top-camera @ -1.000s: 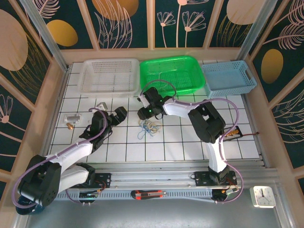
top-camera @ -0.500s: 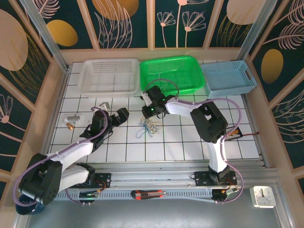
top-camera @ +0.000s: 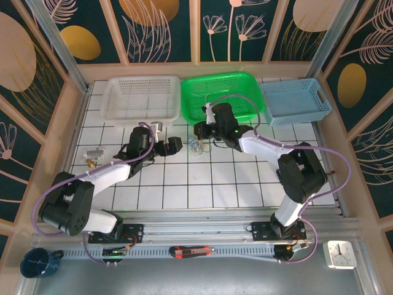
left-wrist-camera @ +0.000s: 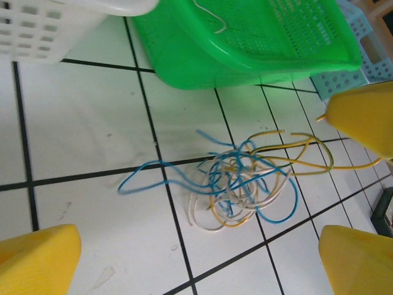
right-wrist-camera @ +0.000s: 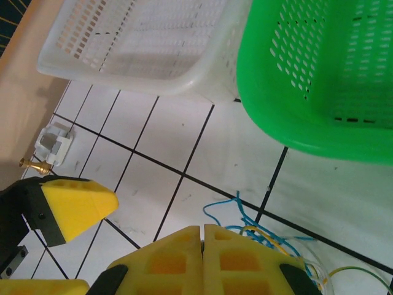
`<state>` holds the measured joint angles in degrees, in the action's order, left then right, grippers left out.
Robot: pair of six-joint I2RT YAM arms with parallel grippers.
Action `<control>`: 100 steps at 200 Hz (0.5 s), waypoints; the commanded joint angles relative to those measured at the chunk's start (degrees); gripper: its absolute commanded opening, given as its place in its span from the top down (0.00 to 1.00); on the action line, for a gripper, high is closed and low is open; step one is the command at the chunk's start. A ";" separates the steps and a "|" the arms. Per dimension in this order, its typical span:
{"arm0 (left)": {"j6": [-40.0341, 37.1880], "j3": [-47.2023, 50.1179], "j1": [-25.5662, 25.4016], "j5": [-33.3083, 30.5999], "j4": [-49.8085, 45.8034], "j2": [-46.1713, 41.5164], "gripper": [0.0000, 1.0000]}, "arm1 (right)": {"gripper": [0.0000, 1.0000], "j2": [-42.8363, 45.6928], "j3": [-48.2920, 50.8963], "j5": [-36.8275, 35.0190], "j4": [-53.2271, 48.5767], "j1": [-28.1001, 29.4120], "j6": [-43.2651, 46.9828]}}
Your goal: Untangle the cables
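We judge the cables (left-wrist-camera: 238, 183) light, limp and snag-prone; their free blue end looks best to pinch. Left pincer (left-wrist-camera: 199, 246) gapes wide; right pincer (right-wrist-camera: 202, 236) is closed.

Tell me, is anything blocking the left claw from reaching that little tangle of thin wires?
Nothing visible does. The open left gripper faces the cables across bare white tile. The green basket sits beyond the tangle, and the right gripper is off to its side.
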<state>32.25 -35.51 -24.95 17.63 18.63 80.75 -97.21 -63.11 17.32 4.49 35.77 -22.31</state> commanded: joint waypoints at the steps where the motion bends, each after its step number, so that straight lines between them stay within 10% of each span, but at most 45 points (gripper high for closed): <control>1: -4.97 -2.61 -2.58 0.83 -1.17 2.61 0.01 | 1.00 1.85 1.33 1.33 3.93 0.18 -4.20; 100: -6.87 -6.00 -9.02 -4.73 5.34 13.66 0.01 | 1.00 5.10 5.11 1.14 5.18 1.18 -6.79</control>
<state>26.72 -38.79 -32.80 14.31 20.34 92.75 -94.70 -58.81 18.55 7.62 36.36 -28.29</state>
